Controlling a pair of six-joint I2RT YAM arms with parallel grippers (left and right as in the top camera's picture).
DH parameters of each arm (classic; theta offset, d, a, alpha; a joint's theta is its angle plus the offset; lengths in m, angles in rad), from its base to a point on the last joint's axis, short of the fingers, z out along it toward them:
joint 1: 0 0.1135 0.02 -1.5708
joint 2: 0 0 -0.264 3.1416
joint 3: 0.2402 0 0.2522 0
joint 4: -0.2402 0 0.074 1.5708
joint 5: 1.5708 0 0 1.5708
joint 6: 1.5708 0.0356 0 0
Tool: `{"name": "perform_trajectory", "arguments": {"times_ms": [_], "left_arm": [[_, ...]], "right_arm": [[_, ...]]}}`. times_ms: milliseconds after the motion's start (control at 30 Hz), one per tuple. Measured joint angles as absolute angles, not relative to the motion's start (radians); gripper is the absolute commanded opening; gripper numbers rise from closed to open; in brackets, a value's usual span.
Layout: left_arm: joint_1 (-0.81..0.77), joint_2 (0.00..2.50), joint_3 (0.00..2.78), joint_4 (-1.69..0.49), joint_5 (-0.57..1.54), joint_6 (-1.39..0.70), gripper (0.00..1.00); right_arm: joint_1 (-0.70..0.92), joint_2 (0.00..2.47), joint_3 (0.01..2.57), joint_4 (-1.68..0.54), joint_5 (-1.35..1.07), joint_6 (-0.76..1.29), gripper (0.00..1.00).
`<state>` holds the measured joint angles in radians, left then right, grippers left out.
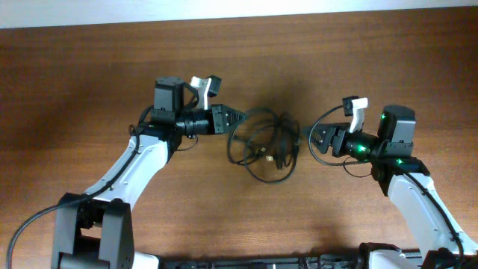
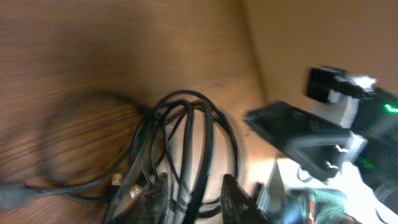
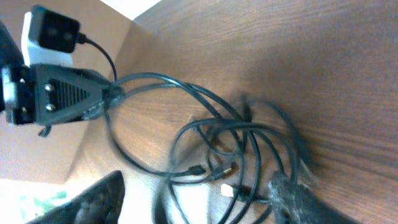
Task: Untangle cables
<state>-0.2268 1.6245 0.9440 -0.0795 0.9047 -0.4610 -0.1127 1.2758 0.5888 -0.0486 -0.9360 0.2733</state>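
Right wrist view: nearest me, at 6 o'clock, the right jaws stand wide apart and hold nothing, with the lower loops of the cables [image 3: 239,140] running between them. Just beyond, the cords drop in one knotted heap through the air, with small plug ends [image 3: 227,190] poking out near its middle. Farthest, at 10 o'clock, the left jaws sit at a long outer loop. The left wrist view shows them partly apart with strands between, so I read no firm clamp. Overhead, the heap is above mid-counter, with the left jaws at its 10 o'clock and the right at its 3. I judge these cords light, limp and slick, likely to drag their neighbours along. I'd grip just behind a plug or on the free outer loop, never the knot.
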Motion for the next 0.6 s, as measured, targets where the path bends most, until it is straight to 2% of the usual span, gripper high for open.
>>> {"name": "perform_trajectory", "arguments": {"times_ms": [67, 133, 167, 233, 267, 333, 600], "left_arm": [[-0.227, 1.625, 0.944, -0.091, 0.858, -0.461, 0.38], [-0.227, 1.625, 0.944, -0.096, 0.816, -0.463, 0.28], [-0.227, 1.625, 0.944, -0.098, 0.792, -0.460, 0.28], [-0.227, 1.625, 0.944, -0.100, 0.753, -0.462, 0.33], [-0.227, 1.625, 0.944, -0.102, 0.730, -0.463, 0.45], [-0.227, 1.625, 0.944, -0.110, 0.699, -0.466, 0.49], [-0.227, 1.625, 0.944, -0.173, 0.658, -0.398, 0.42]], "right_arm": [[-0.113, 1.276, 0.589, -0.050, -0.931, 0.274, 0.96], [-0.113, 1.276, 0.589, -0.057, -0.915, 0.277, 0.97], [-0.113, 1.276, 0.589, -0.068, -0.903, 0.277, 0.98], [-0.113, 1.276, 0.589, -0.101, -0.885, 0.281, 1.00], [-0.113, 1.276, 0.589, -0.119, -0.878, 0.280, 0.99], [-0.113, 1.276, 0.589, -0.150, -0.871, 0.279, 0.99], [-0.113, 1.276, 0.589, -0.228, -0.857, 0.281, 0.99]]}}
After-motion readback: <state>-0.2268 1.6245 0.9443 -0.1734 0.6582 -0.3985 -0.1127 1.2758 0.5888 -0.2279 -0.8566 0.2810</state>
